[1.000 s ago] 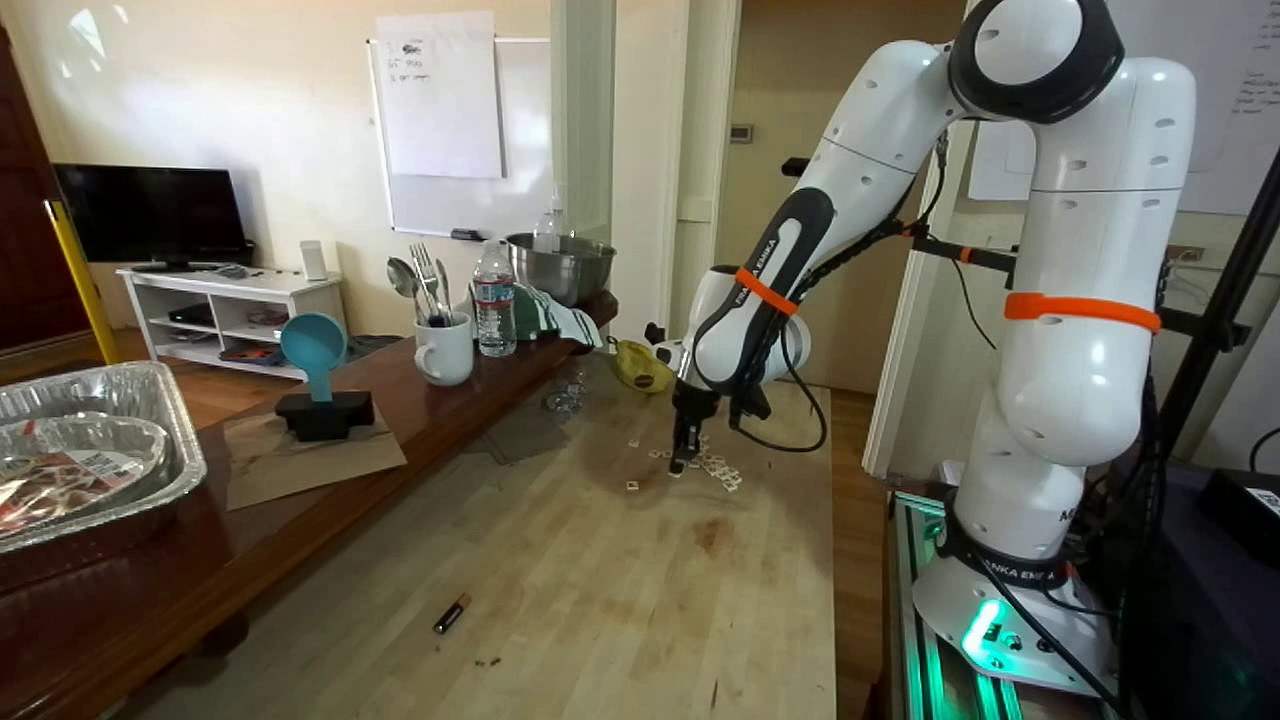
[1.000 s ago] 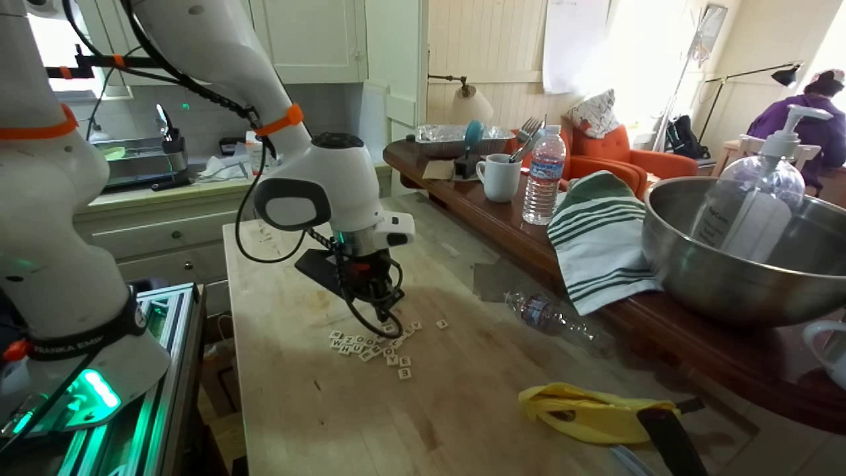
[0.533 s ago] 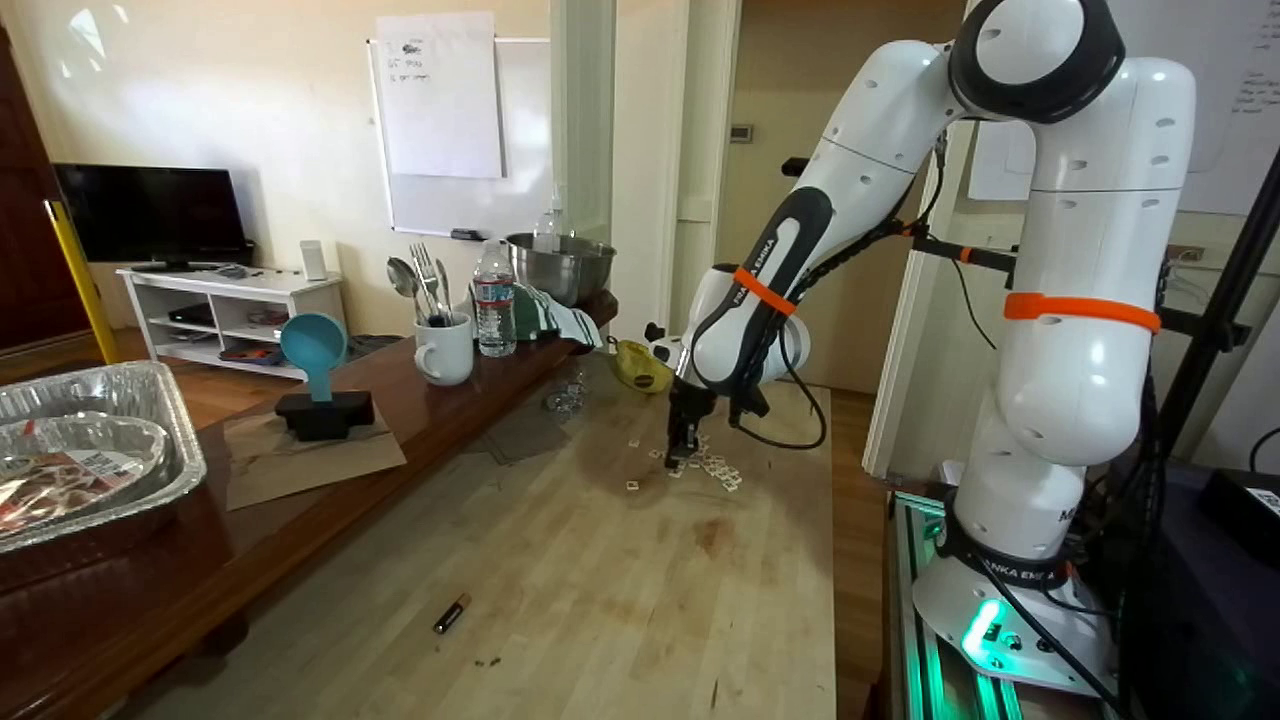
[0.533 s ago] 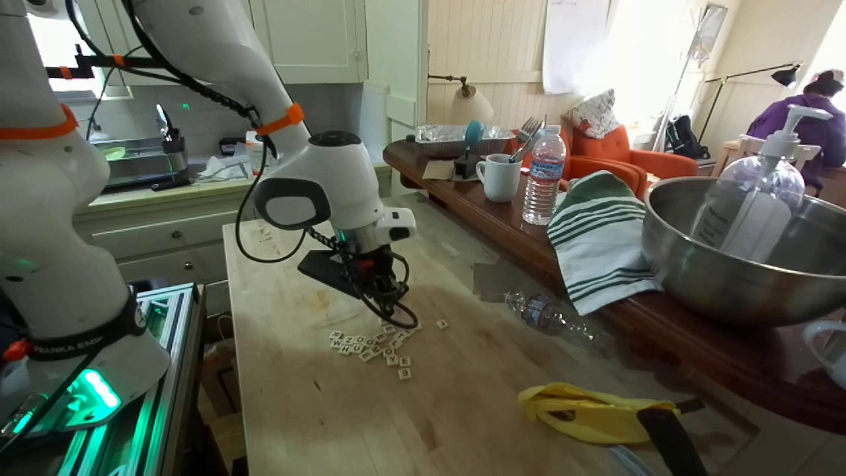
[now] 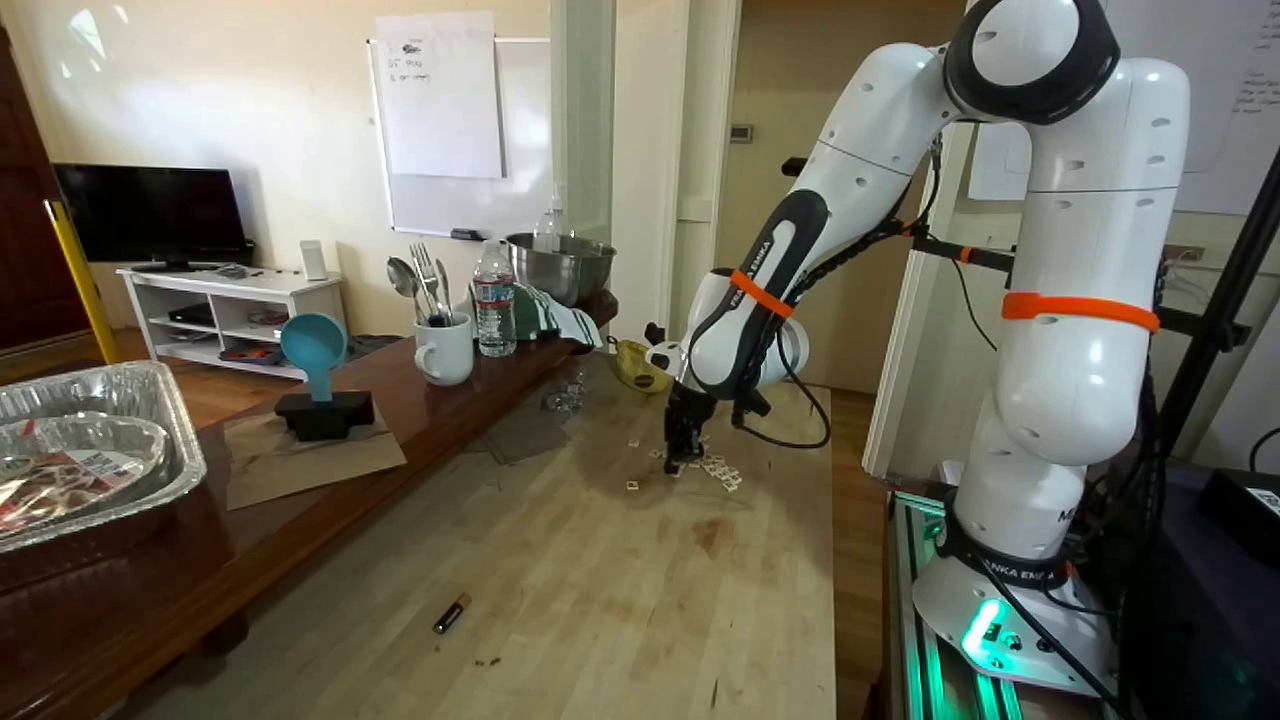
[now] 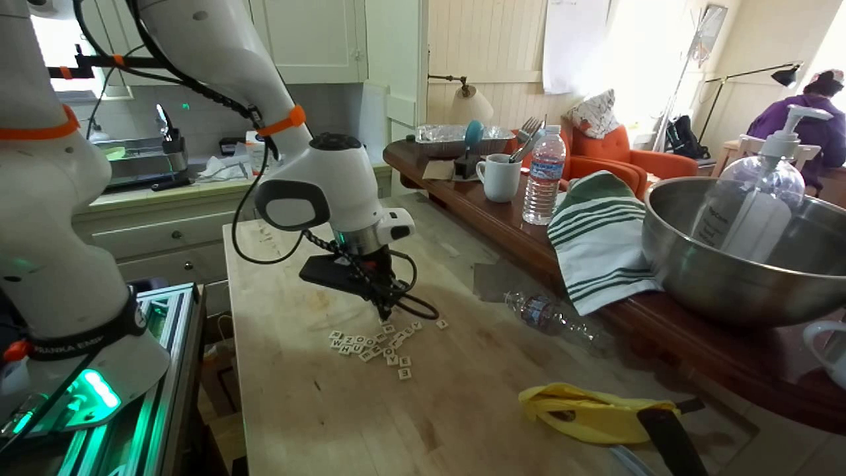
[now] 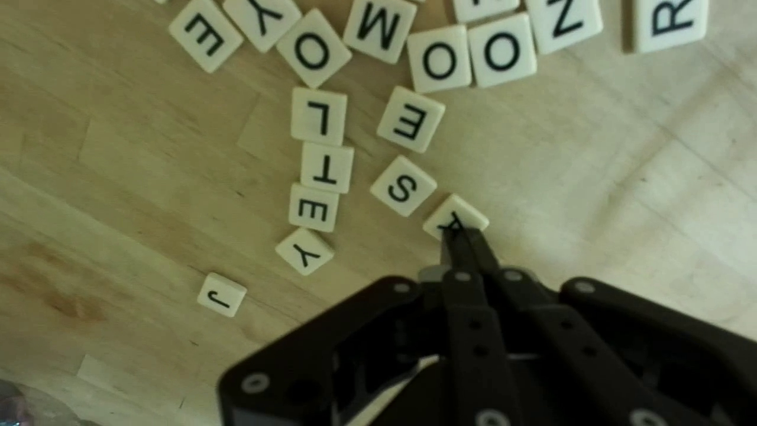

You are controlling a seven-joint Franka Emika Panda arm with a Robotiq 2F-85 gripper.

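My gripper (image 7: 467,235) is shut, its black fingertips together with nothing visible between them. In the wrist view the tips overlap the lower edge of the cream letter tile A (image 7: 466,214); whether they touch it I cannot tell. Tile S (image 7: 404,186) and tile E (image 7: 411,119) lie just beyond it. A column of tiles ends in tile Y (image 7: 304,251) to the left, and tile J (image 7: 222,294) lies apart. In both exterior views the gripper (image 5: 675,466) points down at the edge of the tile group (image 6: 363,345) on the wooden table (image 6: 344,410).
A clear plastic bottle (image 6: 548,316) lies by the dark wood ledge (image 5: 270,545). A yellow pouch-like item (image 6: 588,413) and a battery (image 5: 452,613) are on the table. The ledge bears a mug of cutlery (image 5: 445,352), a water bottle (image 5: 495,310) and a metal bowl (image 6: 740,291).
My gripper has turned about its axis; its cable loop has swung right in an exterior view, baring the fingertips and some tiles. The tips shift slightly. The tiles have not visibly moved.
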